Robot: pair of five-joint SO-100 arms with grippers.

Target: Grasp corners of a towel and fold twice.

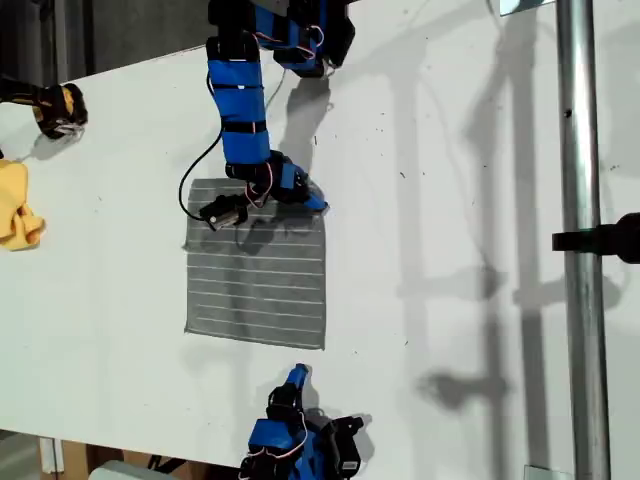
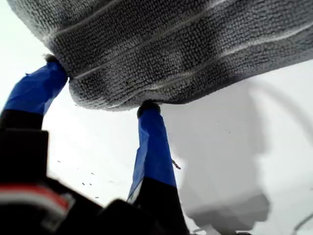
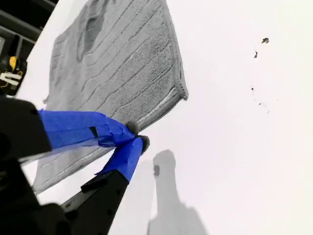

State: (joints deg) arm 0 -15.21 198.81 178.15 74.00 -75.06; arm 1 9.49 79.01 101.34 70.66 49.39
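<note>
The grey striped towel lies flat on the white table. My first gripper comes down from the exterior view's top to the towel's far corner on that view's right. It is open, its blue fingertips touching the towel's edge with the cloth spanning the gap. My second gripper sits at the exterior view's bottom, just short of the near corner. It is shut on nothing, with the towel and its corner beyond the tips.
A small yellow cloth lies at the exterior view's left edge, with a black and yellow object above it. A metal pole with a black clamp runs down the exterior view's right side.
</note>
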